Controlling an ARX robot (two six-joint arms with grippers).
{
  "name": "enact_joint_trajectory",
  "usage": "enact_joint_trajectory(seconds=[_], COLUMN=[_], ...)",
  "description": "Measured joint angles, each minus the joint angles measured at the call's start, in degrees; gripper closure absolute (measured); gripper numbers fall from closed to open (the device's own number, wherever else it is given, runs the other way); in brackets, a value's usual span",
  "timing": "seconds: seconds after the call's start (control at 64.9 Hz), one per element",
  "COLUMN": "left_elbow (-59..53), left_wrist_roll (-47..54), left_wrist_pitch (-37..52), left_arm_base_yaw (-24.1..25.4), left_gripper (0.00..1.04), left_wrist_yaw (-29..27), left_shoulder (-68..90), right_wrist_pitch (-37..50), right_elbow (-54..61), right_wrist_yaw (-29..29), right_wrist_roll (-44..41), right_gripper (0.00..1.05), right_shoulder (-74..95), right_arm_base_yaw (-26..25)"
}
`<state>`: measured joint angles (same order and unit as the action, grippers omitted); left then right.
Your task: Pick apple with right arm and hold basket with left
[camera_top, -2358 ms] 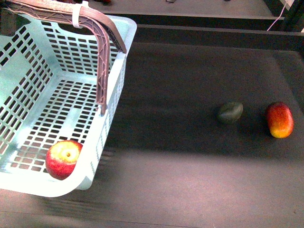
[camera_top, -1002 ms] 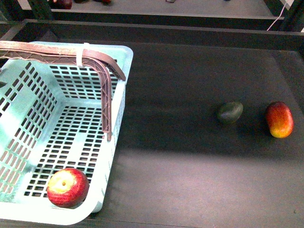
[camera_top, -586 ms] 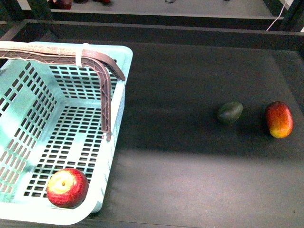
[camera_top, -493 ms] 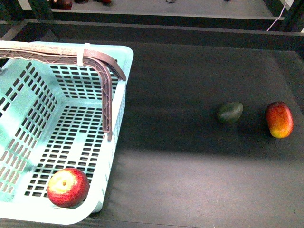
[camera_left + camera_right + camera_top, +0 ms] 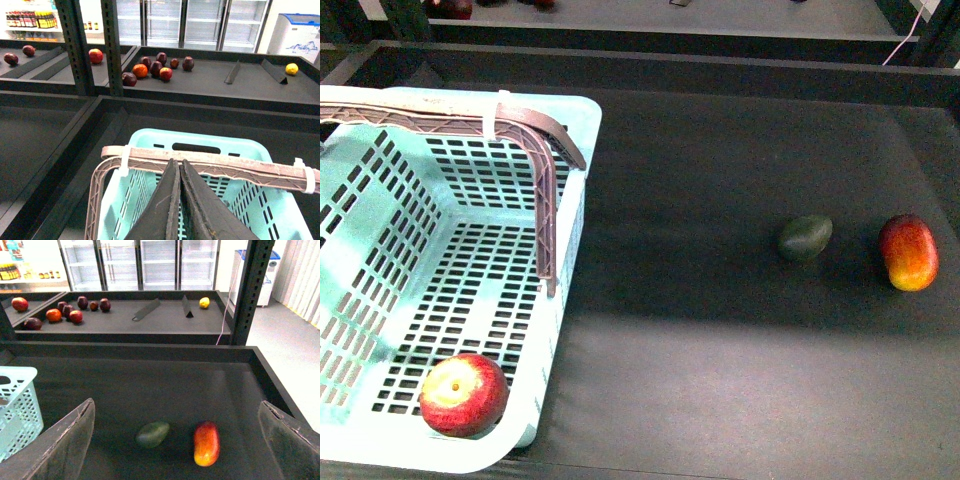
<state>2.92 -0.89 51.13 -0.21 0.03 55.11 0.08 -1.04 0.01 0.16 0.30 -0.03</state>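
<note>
Evidently complete: apple [image 5: 463, 394] in basket [image 5: 380, 250], lower left of frame; left gripper [image 5: 179, 172] fingers together at handle [image 5: 210, 163]; right gripper [image 5: 175, 440] fingers apart, empty.

Dark, matte black display shelves [image 5: 150, 385] with raised edges fill the space, divided by perforated metal uprights [image 5: 75, 45]. Behind them stands a row of brightly lit glass-door refrigerators [image 5: 200, 22], with a white chest freezer [image 5: 296, 31] alongside.

Dark grey tapered fingers [image 5: 197, 210], scuffed pale along worn edges
</note>
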Motion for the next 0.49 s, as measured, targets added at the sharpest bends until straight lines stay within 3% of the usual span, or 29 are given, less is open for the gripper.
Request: enact_joint_trajectory(seconds=[0.493], left_elbow=[-2.0], left_wrist_roll=[0.2], left_wrist_pitch=[-21.2], left_arm_base_yaw=[0.0], left_gripper=[1.02], left_wrist_yaw=[0.0], left_shoulder=[-24.7], right_wrist_pitch=[0.0], right_elbow=[0.0], right_wrist_yaw=[0.0], right_wrist_roll=[0.0], right_gripper=[0.09], right_shoulder=[0.0], right_arm_base_yaw=[0.0])
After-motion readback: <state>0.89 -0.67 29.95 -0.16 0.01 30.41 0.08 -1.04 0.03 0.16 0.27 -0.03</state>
